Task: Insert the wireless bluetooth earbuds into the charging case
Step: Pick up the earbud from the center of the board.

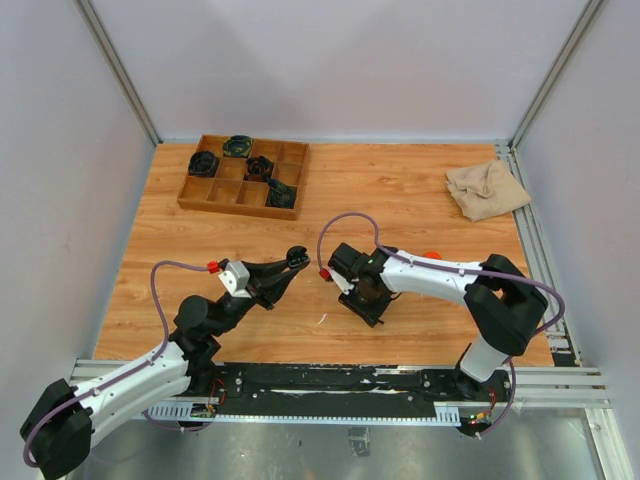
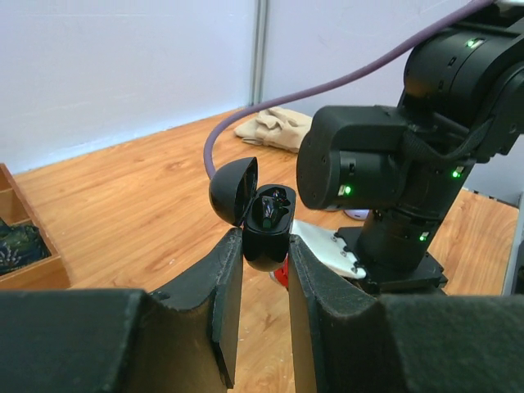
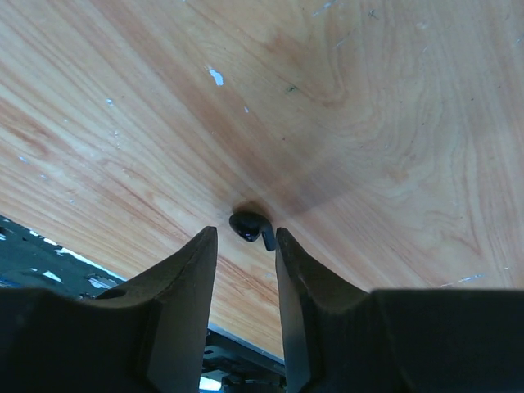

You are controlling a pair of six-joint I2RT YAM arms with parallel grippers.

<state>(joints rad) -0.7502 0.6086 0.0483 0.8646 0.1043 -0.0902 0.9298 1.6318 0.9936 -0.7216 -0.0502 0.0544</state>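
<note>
Mid-table, L gripper clamps open black case, R gripper narrow, tips flanking black earbud

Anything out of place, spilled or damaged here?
Nothing looks damaged. One black earbud lies loose on the table between the open fingers of the right gripper, while the left gripper holds the charging case with its lid open. A crumpled beige cloth sits at the far right corner.

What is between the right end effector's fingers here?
One black earbud lying on the wooden table, right at the tips of the right end effector, whose fingers are apart. The right wrist view shows it; the top view hides it.
</note>
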